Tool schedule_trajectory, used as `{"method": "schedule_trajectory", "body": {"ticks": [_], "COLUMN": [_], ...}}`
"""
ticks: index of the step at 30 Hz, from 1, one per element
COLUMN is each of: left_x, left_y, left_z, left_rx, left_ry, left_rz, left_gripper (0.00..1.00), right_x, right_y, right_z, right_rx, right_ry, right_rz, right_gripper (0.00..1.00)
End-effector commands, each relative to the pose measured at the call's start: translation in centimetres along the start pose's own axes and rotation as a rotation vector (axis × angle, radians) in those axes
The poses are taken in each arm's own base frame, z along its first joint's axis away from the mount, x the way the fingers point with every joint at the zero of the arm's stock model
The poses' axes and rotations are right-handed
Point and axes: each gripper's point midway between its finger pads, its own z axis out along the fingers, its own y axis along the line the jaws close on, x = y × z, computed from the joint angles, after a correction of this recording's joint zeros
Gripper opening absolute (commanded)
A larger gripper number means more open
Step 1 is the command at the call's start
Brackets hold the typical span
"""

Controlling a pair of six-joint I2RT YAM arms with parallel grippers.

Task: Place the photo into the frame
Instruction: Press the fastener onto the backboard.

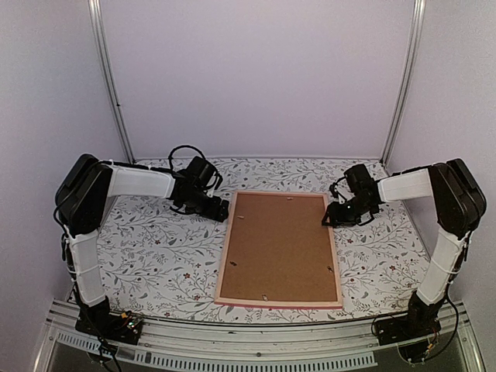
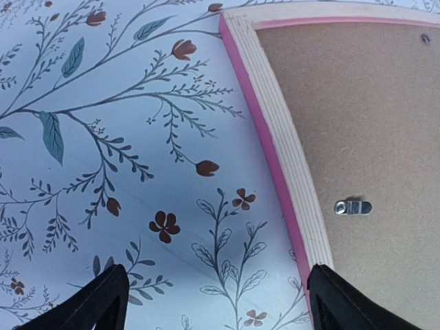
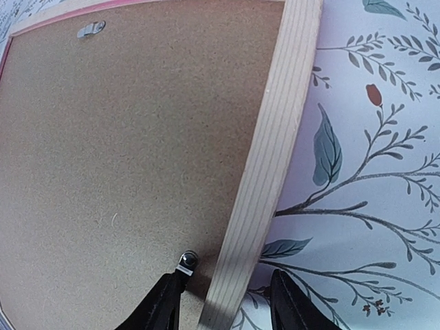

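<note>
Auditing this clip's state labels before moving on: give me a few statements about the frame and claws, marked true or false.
The frame lies back side up on the floral cloth. True.
The brown backing board lies beside the frame. False: it sits inside the frame's rails.
The right claw is open astride the frame's rail. True.
The left claw is shut on a metal tab. False: it is open, and the tab is apart from it.
</note>
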Motion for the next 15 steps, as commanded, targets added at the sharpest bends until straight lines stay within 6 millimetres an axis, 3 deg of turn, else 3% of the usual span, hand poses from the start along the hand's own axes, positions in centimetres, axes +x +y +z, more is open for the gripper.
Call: {"method": "schedule_trajectory", "body": {"ticks": [1,10,15], "left_x": [0.43,0.63,0.62], "left_y": [0.42,0.35,0.41], "left_z": [0.57,0.81,0.80], "left_rx": [0.001,0.004,0.001], "left_ry": [0.020,0.028,0.028], "left_rz": [-0.004,-0.006,-0.005], "left_gripper": [0.93,0.93,0.93], "right_x": [0.71,1.25,1.21], "right_y": [-0.38,-1.05,-1.15], "right_z": [0.79,0.94,0.89], "right_rx": [0.036,0.085,0.093], "right_ry": [0.026,0.036,0.038], "right_rz": [-0.017,-0.023,-0.033], "right_gripper": [0.46,0.46,0.41]}}
